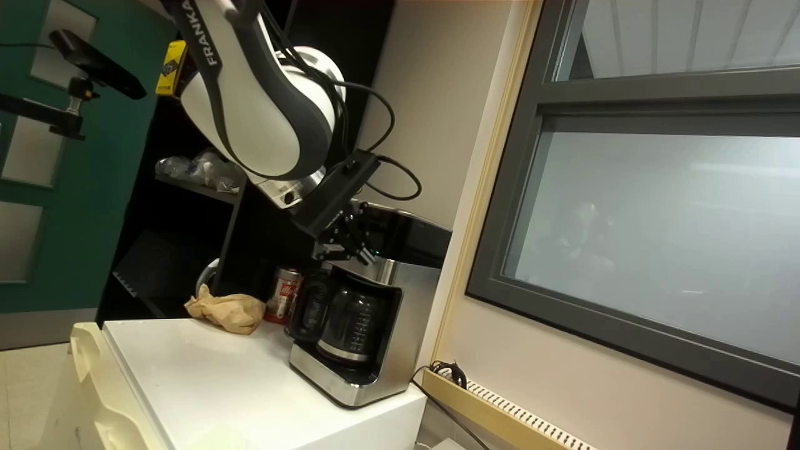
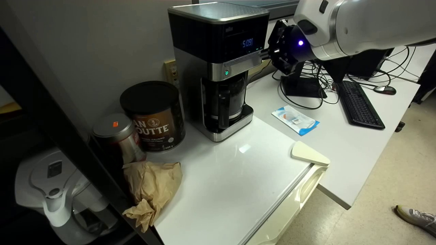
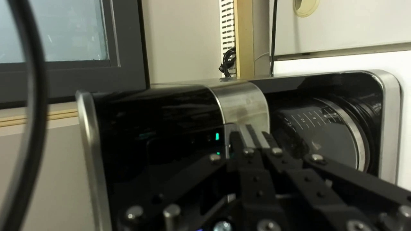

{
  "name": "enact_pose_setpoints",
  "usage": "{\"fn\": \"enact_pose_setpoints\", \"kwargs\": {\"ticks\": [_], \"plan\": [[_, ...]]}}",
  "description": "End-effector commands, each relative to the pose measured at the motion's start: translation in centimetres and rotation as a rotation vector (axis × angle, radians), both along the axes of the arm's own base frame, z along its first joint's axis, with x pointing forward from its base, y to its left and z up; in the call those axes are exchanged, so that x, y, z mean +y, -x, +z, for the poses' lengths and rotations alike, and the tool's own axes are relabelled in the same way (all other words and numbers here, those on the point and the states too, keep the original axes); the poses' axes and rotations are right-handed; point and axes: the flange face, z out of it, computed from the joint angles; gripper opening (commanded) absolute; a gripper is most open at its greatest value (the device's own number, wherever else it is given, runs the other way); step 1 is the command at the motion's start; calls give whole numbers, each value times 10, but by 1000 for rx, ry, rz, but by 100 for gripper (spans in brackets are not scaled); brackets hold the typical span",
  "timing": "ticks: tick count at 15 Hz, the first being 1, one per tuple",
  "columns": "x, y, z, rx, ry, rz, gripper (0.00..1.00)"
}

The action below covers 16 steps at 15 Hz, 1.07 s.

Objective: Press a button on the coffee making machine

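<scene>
The black and silver coffee making machine (image 1: 412, 325) stands on a white cabinet top and shows in both exterior views (image 2: 192, 88). In the wrist view its black upper front (image 3: 154, 118) lies sideways. A lit blue display (image 2: 247, 42) and a green-lit round button (image 2: 226, 72) show on its front. The dark glass carafe (image 2: 235, 98) sits inside, also visible in the wrist view (image 3: 324, 134). My gripper (image 2: 264, 53) is shut and empty, its fingertips (image 3: 253, 136) at the silver band below the display, towards the end away from the green button. I cannot tell whether they touch.
A reddish can (image 1: 284, 294), a large brown coffee tin (image 2: 158, 127) and a crumpled paper bag (image 2: 153, 187) stand beside the machine. A black shelf (image 1: 197, 187) is behind them. A desk with a pouch (image 2: 295, 119) and keyboard (image 2: 359, 103) adjoins the cabinet.
</scene>
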Motion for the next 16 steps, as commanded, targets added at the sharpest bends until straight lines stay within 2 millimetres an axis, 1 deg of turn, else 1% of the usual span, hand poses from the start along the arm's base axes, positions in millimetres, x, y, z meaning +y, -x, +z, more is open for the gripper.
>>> {"fn": "enact_pose_setpoints", "kwargs": {"ticks": [1, 5, 10, 16], "plan": [[9, 15, 7, 26, 30, 75, 0], [22, 34, 8, 41, 77, 154, 0], [33, 57, 14, 39, 127, 215, 0], [37, 83, 22, 29, 163, 257, 0]]}}
